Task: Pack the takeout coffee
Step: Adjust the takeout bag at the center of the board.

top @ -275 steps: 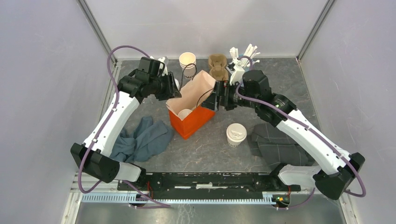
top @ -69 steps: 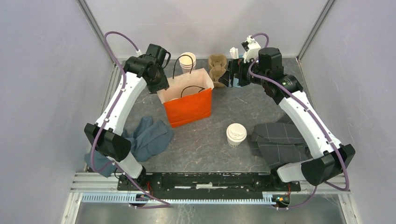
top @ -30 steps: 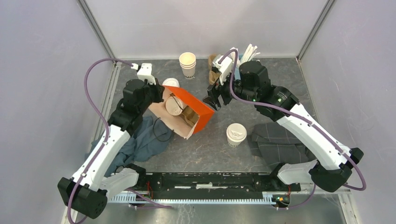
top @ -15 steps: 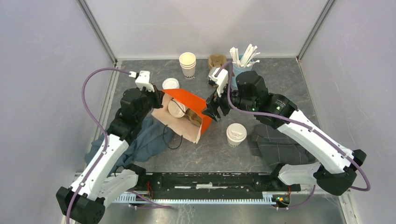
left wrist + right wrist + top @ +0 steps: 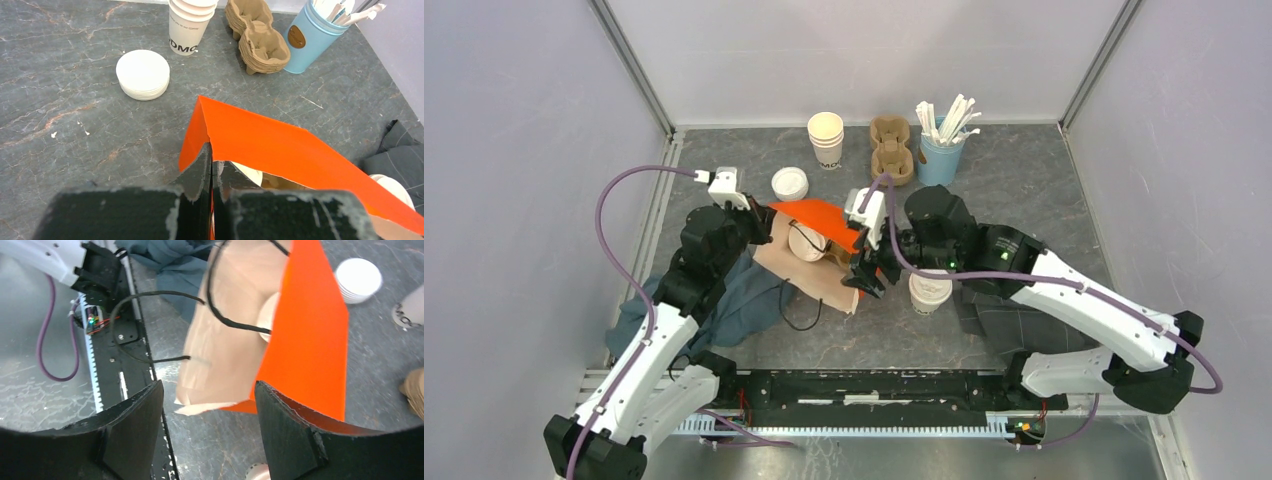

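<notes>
- Pinching the top wall of the orange bag (image 5: 260, 145), the left tool (image 5: 211, 156) has its fingers pressed together on the paper edge.
- The right tool (image 5: 207, 390) hangs with fingers apart, holding nothing, over the bag's pale inside and black handles (image 5: 220, 315).
- The bag lies tipped on its side on the surface (image 5: 1024, 190).
- One lidded cup (image 5: 807, 243) sits inside the bag.
- The second cup (image 5: 930, 287) stands upright on the surface, just right of the bag and beside the right tool.
- A blue cloth (image 5: 724, 300) lies at the bag's left.
- Lids (image 5: 789, 183), stacked cups (image 5: 826, 137), carriers (image 5: 891, 148) and a blue tub (image 5: 940, 155) stand farther back.
</notes>
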You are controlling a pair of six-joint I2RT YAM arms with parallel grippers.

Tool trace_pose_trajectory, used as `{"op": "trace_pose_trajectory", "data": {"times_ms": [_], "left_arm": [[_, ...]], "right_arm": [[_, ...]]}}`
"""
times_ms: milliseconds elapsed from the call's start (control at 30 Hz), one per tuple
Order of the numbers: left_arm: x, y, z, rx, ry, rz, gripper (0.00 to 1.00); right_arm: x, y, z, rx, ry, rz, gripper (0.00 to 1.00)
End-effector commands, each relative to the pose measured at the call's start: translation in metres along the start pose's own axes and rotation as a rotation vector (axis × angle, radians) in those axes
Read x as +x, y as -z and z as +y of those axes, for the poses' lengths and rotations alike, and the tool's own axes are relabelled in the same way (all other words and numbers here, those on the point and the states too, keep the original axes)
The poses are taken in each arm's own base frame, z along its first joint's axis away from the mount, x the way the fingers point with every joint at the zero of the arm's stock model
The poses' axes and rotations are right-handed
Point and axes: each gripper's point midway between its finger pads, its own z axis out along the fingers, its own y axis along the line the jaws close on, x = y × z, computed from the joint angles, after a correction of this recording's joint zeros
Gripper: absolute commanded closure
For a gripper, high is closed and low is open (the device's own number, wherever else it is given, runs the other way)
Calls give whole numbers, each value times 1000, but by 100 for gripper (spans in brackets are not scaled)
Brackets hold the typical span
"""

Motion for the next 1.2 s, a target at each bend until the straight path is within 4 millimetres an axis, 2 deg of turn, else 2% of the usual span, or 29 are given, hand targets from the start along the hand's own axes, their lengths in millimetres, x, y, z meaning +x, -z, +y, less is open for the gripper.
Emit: {"op": "trace_pose_trajectory", "data": {"times_ms": [0,100,167,300,400,500,567,700,767,867,967,1033,1167], "left_arm": [[-23,8,-9,17,73,-69,98],[-23,10,-5,-14,107,-54,98],[-21,11,-1,-51,131,-32,98],[-18,16,8,-129,168,28,98],[-16,21,13,-184,211,67,98],[-14,25,12,-204,276,82,98],[-11,27,12,-218,329,92,98],[-5,27,10,-238,409,121,98],[-3,26,8,-231,409,142,98],[-2,25,9,-248,396,170,98],[-8,24,8,-244,372,172,98],[-11,24,6,-230,345,177,98],[-13,24,7,-237,296,204,98]], "right_arm": [[-29,-7,23,-25,41,-59,30],[-35,-11,35,-22,34,-69,38],[-35,-10,36,7,32,-73,39],[-36,10,16,154,-41,-86,26],[-45,27,6,228,-112,-112,24],[-59,23,23,175,-216,-153,26],[-67,15,41,133,-228,-165,29],[-76,-2,65,88,-245,-139,31],[-72,-13,74,59,-264,-115,32],[-55,-27,70,107,-331,-76,41],[-51,-36,74,96,-342,-64,48],[-47,-40,74,108,-342,-54,48],[-19,-40,45,288,-271,33,37]]}}
